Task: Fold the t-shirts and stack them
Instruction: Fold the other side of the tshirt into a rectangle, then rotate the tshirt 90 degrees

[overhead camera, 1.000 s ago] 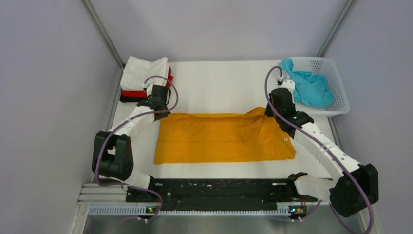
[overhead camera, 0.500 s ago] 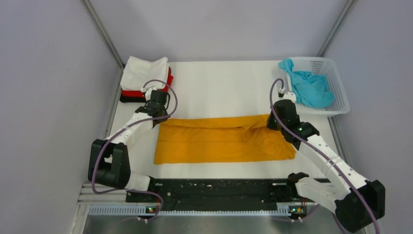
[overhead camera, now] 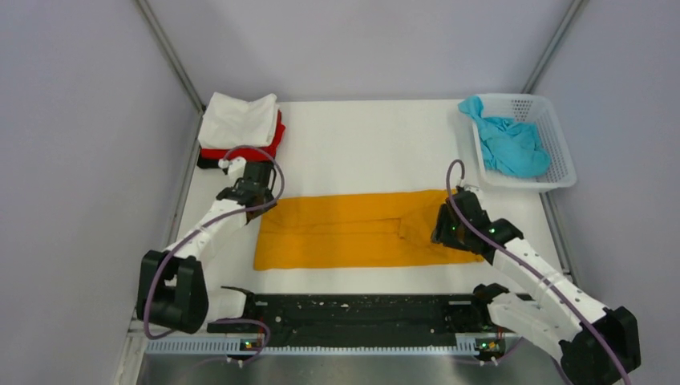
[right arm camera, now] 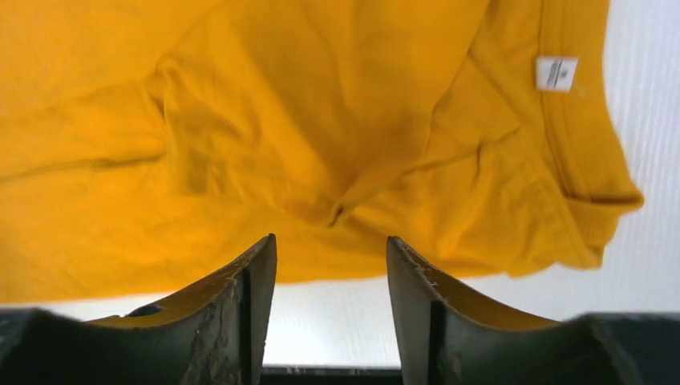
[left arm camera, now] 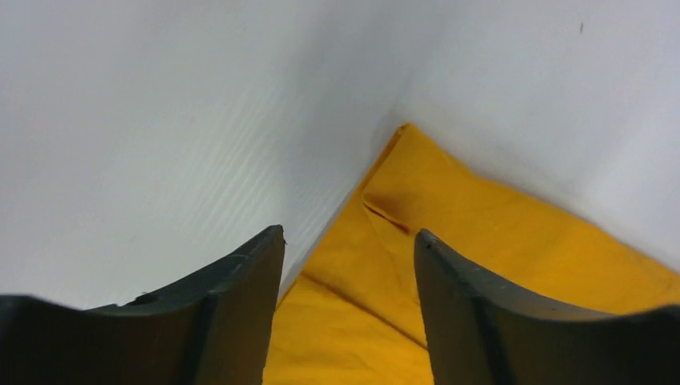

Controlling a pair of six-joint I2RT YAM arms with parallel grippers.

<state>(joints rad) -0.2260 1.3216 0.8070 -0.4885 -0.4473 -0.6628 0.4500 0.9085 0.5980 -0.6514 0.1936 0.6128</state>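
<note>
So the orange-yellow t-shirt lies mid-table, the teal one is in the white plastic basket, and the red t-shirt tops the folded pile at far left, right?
Not quite: the white folded t-shirt is on top there, with the red t-shirt beneath it, as the top external view shows. The orange-yellow t-shirt mid-table and the teal t-shirt in the white plastic basket are right.

A small white tag [right arm camera: 556, 73] inside the orange-yellow t-shirt [right arm camera: 321, 120] collar, upper right, carries print too small to read.
</note>
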